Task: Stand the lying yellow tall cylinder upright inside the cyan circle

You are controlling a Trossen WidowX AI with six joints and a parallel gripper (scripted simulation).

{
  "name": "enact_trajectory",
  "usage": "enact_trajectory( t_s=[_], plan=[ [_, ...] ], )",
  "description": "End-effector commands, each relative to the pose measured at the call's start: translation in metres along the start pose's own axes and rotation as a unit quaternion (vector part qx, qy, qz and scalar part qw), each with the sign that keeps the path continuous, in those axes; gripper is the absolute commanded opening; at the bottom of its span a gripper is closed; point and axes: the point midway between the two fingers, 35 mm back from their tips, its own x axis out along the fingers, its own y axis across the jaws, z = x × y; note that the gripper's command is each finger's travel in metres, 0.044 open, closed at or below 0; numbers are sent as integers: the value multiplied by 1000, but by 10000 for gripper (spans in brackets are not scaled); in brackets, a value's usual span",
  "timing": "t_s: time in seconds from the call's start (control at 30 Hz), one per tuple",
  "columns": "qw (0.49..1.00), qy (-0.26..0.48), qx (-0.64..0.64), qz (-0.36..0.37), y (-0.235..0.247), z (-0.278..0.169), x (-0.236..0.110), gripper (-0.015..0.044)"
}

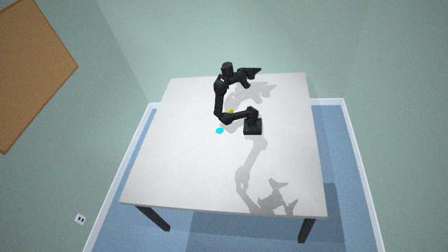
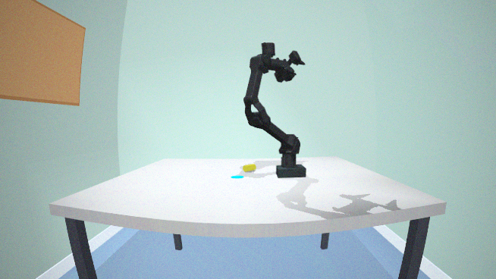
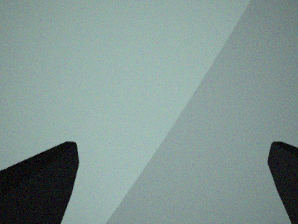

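The yellow cylinder (image 2: 249, 167) lies on its side on the white table (image 2: 189, 205), near the middle and a bit toward the far edge. It is just beside the arm's black base (image 2: 290, 170). The cyan circle (image 2: 237, 177) is a flat spot on the table, close to the cylinder and a little nearer the front edge. The two do not touch.

The gripper (image 2: 293, 62) is high up in the air, far above the table. Its jaws are spread wide and hold nothing. In the wrist view the two dark fingertips sit far apart, with only the wall between them.

The cylinder looks small, hard and smooth. It is likely light. Because it is round, it may roll away if it gets bumped. A good place to grab it seems to be across its round sides, near the middle of its length, so it can be tipped up onto one flat end.

The table top is flat and pale, with dark legs. It stands on a blue floor mat (image 1: 329, 137). The walls are pale green, and an orange board (image 2: 38, 57) hangs on the left wall.
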Motion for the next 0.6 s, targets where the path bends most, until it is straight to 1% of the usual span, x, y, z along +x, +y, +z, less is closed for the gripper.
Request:
enact_trajectory(
  t_s=[0.0,0.07,0.1,0.2,0.27,0.37,0.57],
  plan=[
    [1000,-1,-9,-5,-1,0,2,374],
    [996,-2,-79,-44,-11,0,18,321],
    [988,1,-133,-73,-19,0,30,309],
    [943,26,-293,-158,-50,-1,59,309],
    [893,56,-395,-209,-74,-2,74,309],
    [794,118,-531,-272,-113,-2,89,309],
    [618,224,-680,-325,-170,1,96,309]
  ],
)
